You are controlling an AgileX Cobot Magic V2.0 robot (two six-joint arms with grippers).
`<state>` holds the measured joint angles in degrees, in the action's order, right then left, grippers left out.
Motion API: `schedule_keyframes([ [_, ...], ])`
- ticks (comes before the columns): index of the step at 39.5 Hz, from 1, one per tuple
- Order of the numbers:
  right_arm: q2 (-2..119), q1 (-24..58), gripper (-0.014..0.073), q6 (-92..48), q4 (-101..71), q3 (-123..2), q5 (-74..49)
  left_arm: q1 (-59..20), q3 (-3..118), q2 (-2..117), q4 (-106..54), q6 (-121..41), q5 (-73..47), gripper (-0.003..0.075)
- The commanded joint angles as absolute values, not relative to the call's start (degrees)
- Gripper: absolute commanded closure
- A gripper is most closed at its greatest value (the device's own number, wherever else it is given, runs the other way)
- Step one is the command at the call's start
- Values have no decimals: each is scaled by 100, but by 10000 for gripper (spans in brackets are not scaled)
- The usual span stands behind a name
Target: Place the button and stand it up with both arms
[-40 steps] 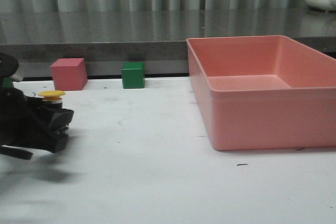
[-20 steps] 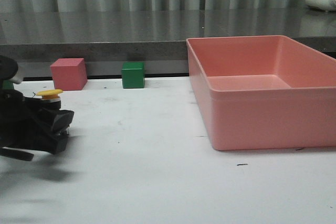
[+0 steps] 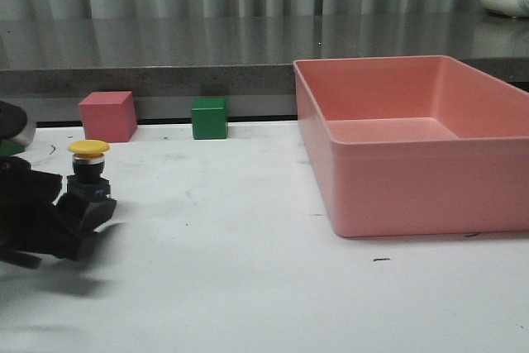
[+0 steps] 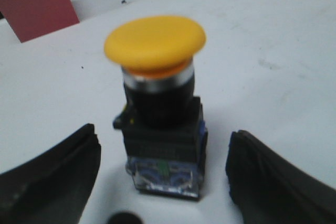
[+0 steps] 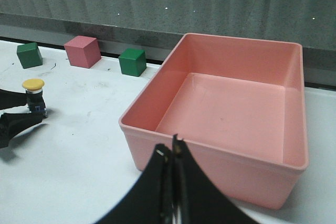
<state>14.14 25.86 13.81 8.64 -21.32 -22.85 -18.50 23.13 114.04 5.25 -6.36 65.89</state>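
The button stands upright on the white table at the left, yellow cap up, black base down. It also shows in the left wrist view and the right wrist view. My left gripper is open just in front of the button; in the left wrist view its two fingers stand on either side of the base, apart from it. My right gripper is shut and empty, above the table near the pink bin's front left corner. It is not in the front view.
A large pink bin fills the right side; its rim lies just beyond my right fingers. A pink cube and a green cube stand at the back edge. Another green cube sits far left.
My left gripper has let go of the button and drawn back down and to the left. The button now stands free on the table with its base in view.
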Motion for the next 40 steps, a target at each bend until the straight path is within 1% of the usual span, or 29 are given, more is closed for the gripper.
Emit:
schedule_keyframes([
  [1, 1457, 2553, 656, 1323, 966, -2284, -1771, -1849, 2238, 10783, 470, -627, 7771, 225],
  [6, 1457, 2553, 656, 1323, 966, -2284, -1771, -1849, 2156, 10224, 541, -627, 7512, 224],
  [13, 1457, 2553, 656, 1323, 966, -2284, -1771, -2089, 2156, 9171, 570, -588, 6338, 225],
  [17, 1457, 2553, 656, 1323, 966, -2284, -1771, -2284, 2234, 8313, 383, -155, 5373, 225],
  [23, 1457, 2553, 656, 1323, 966, -2284, -1771, -2355, 2555, 7215, 358, 373, 3747, 225],
  [35, 1457, 2553, 656, 1323, 966, -2284, -1771, -2355, 3453, 5340, 56, 439, -227, 230],
  [37, 1457, 2553, 656, 1323, 966, -2284, -1771, -2355, 3524, 5119, -38, 439, -622, 244],
  [40, 1457, 2553, 656, 1323, 966, -2284, -1771, -2355, 3547, 4801, -50, 439, -1069, 300],
])
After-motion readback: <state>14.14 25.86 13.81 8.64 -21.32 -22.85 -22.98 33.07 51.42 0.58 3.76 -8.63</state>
